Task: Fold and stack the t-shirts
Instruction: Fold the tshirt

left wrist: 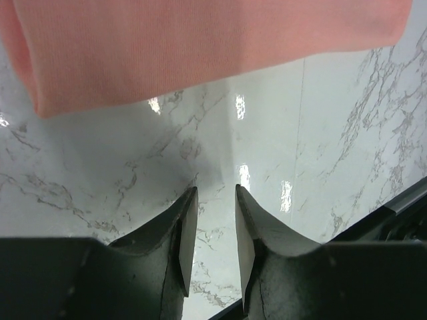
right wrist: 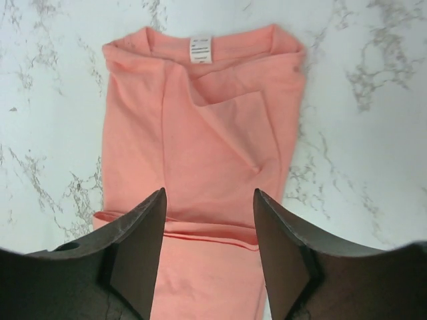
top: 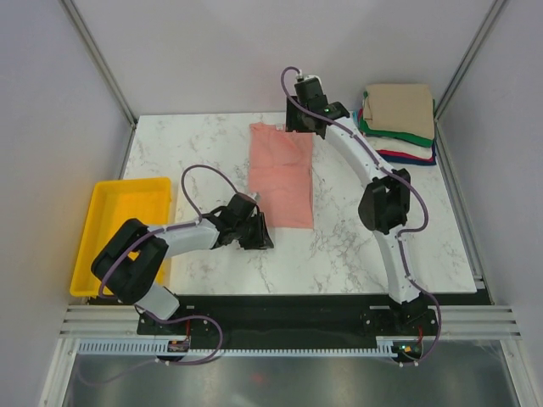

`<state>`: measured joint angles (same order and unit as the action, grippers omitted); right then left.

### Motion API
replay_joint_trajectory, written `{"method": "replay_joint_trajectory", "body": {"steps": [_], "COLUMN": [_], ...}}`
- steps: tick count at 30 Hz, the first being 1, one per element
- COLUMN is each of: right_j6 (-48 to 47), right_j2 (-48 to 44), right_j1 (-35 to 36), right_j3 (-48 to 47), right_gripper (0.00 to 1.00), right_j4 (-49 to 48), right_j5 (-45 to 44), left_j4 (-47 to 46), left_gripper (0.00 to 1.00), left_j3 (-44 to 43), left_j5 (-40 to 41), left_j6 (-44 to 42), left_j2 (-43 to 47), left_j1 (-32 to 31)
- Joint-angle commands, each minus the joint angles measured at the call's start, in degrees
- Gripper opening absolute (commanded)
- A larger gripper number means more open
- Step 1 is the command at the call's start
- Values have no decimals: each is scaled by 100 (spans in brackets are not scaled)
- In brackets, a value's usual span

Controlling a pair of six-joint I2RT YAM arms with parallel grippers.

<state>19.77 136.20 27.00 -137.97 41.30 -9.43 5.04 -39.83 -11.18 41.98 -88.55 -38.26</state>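
A salmon-pink t-shirt (top: 282,174) lies flat on the marble table, folded lengthwise into a long strip. My left gripper (top: 254,234) sits low by its near left corner. In the left wrist view the shirt's edge (left wrist: 200,47) lies ahead of the gripper (left wrist: 217,193), whose jaws are a little apart with only bare table between them. My right gripper (top: 302,127) hovers over the shirt's far end. In the right wrist view it is open wide (right wrist: 210,197) above the shirt (right wrist: 207,133), whose collar label (right wrist: 200,48) shows. A stack of folded t-shirts (top: 399,119), tan on top, sits far right.
A yellow plastic tray (top: 131,183) stands at the left edge of the table beside the left arm. Grey walls close in the table on the left, back and right. The stack sits in the far right corner.
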Motion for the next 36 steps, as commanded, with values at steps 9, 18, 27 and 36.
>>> {"method": "replay_joint_trajectory", "body": {"steps": [9, 18, 27, 36], "right_j6": [272, 1099, 2074, 2242], "right_j2": [-3236, -4681, -4226, -3583], "right_j1": [-55, -415, -433, -442], "right_j3": [4802, 8074, 9472, 9868], "right_gripper": [76, 80, 70, 42], "right_j4": [-1228, -2740, -4524, -5246], "right_j5": [756, 2683, 3360, 3369], "left_j4": [1833, 781, -688, -1162], "left_gripper": [64, 78, 72, 62], "left_j3": [-464, -96, 248, 485], "left_j5": [1108, 521, 283, 398], "left_j6": [-181, -313, -119, -137], "left_j2": [1541, 1605, 806, 234], "left_j1": [152, 1268, 1348, 1348]}}
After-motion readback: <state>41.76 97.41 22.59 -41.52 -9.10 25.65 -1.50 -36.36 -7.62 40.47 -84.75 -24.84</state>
